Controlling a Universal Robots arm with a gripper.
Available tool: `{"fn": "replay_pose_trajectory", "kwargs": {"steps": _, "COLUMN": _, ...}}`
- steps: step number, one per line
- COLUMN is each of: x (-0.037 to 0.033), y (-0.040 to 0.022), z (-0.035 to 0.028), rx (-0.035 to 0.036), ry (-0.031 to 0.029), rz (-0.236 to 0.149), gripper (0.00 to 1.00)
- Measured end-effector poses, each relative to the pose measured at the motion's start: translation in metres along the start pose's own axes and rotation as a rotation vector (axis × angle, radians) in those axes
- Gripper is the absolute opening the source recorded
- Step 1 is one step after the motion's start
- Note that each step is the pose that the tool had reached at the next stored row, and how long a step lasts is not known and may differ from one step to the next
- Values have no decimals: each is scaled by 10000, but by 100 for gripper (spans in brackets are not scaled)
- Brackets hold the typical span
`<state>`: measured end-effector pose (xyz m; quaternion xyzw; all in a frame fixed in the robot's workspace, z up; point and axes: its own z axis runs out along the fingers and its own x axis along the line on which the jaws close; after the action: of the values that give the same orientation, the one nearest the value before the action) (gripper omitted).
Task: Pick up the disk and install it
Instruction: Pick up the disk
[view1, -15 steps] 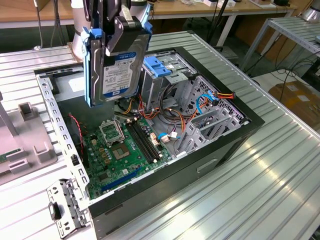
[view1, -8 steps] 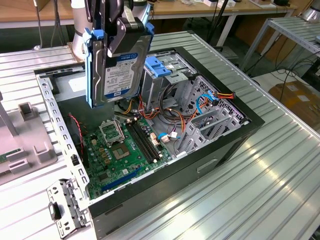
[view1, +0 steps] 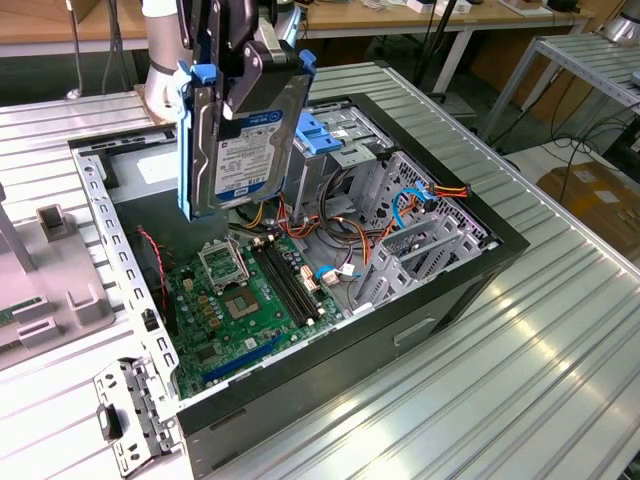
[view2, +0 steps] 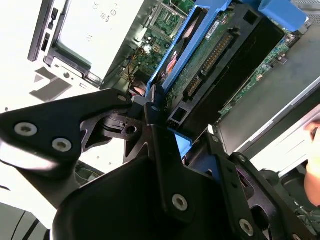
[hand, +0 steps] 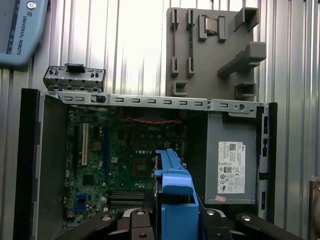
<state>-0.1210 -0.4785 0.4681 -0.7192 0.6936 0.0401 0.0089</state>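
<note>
Above motherboard (view1: 240, 300) in open case (view1: 430, 312), disk (view1: 245, 150)

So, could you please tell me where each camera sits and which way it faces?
Exterior view: off the arm, beside the open computer case, looking down into it; shows the arm and the gripper clamping the disk upright above the motherboard.
First wrist view: on the wrist, looking straight down past the disk's blue rail at the motherboard and power supply; gripper linkages show.
Second wrist view: on the wrist, looking along the gripper at the disk's circuit-board side.
Shared: both wrist views show gripper and disk.
</note>
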Motion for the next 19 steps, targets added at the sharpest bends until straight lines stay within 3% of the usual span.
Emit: {"fn": "replay_pose_trajectory", "kwargs": {"steps": 19, "x": 113, "y": -71, "z": -6, "rx": 0, "ry": 0, "rz": 0, "gripper": 37}}
